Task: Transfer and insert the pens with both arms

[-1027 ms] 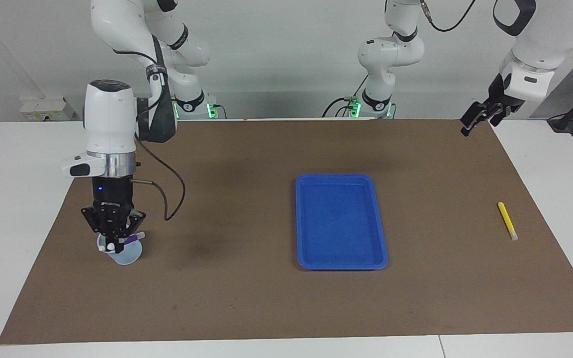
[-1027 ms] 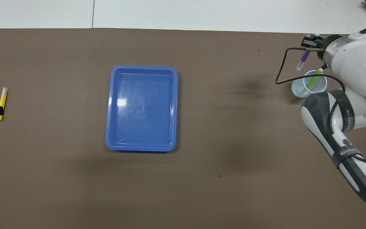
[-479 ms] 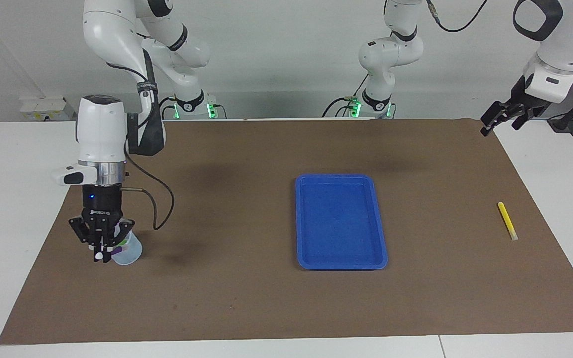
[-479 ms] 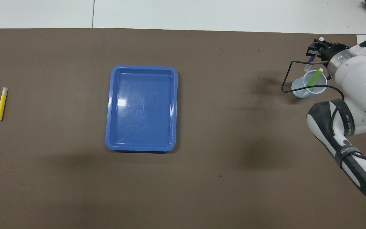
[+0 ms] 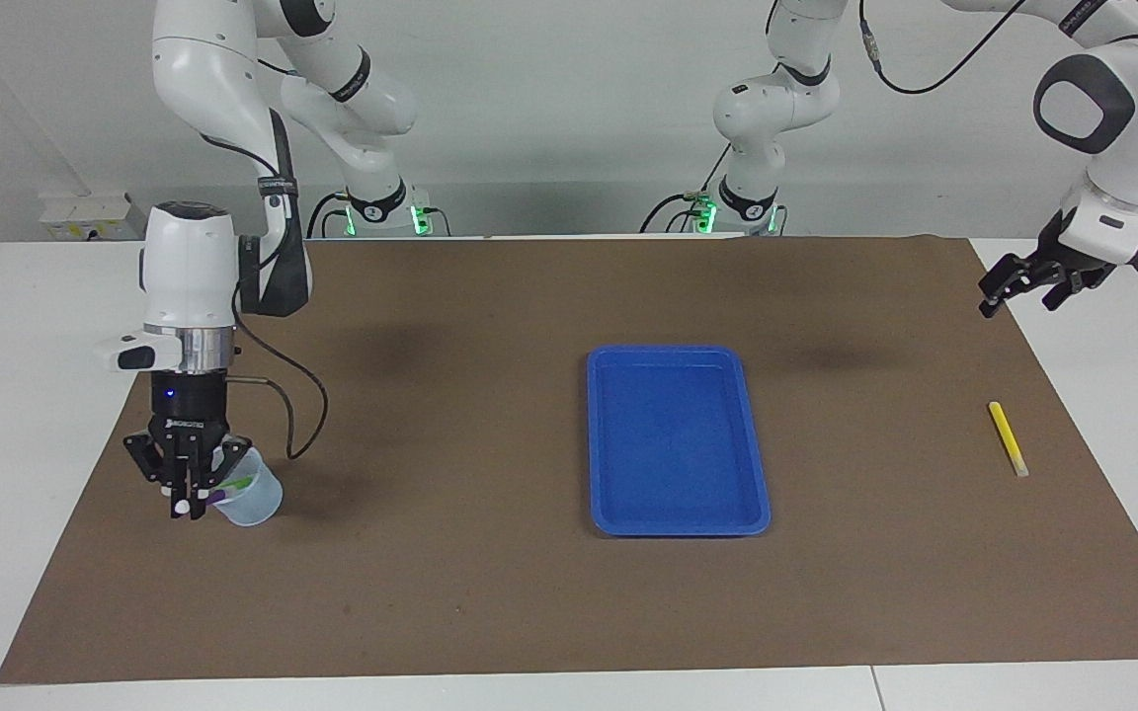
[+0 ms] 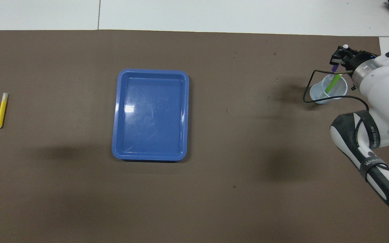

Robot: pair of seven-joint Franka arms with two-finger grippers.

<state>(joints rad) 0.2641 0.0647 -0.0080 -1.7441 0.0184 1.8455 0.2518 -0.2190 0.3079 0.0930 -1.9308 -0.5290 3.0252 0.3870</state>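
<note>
My right gripper [image 5: 184, 494] is shut on the purple pen [image 6: 334, 68], whose white end [image 5: 181, 507] sticks out above the fingertips. It hangs at the rim of a clear plastic cup [image 5: 258, 504] [image 6: 316, 96] at the right arm's end of the mat, on the cup's side away from the tray. The pen slants down toward the cup's mouth. A green pen [image 6: 332, 84] [image 5: 238, 484] leans inside the cup. The yellow pen [image 5: 1008, 438] [image 6: 2, 110] lies flat on the mat at the left arm's end. My left gripper [image 5: 1033, 281] hangs open and empty over that end's mat edge.
A blue tray [image 5: 668, 353] [image 6: 152, 72] with nothing in it sits mid-mat. A brown mat [image 5: 470, 592] covers the white table. The green-lit bases [image 5: 747, 212] of my own two arms stand at the robots' edge. A black cable [image 5: 302, 415] loops from the right wrist.
The right gripper has carried the purple pen a little toward the right arm's end and lower, still at the cup's rim. The left gripper has swung outward and come lower.
</note>
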